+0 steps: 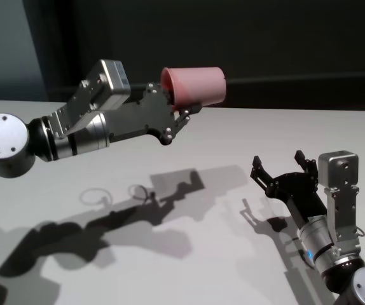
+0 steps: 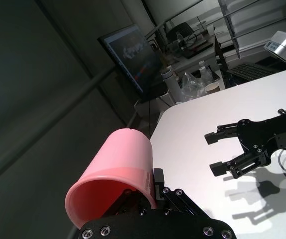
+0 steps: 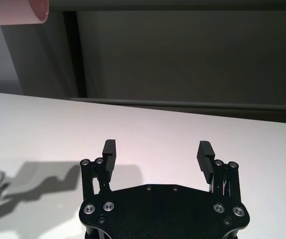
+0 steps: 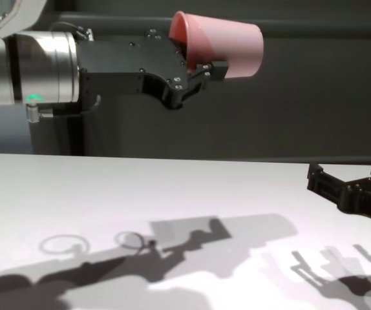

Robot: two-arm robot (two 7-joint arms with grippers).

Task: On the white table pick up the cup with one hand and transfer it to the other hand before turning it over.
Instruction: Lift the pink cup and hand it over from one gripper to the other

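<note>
Head view: left pincer clenched on the rim of the cup, held high above the white surface, lying sideways with its base pointing away from the arm. Right pincer spread wide, empty, low over the surface, well apart from the cup, below and to the right of it.

Left wrist view: cup gripped at the mouth by the left pincer, one finger pressed on the outer wall by the rim. Right pincer farther off, beyond the cup, gaping, touching nothing.

Right wrist view: right pincer released, both fingers wide apart with bare surface between. Only a sliver of the cup visible, well away from it.

Chest view: left pincer grasping the cup at the rim, far above the surface. Right pincer low, below and right of the cup.
</note>
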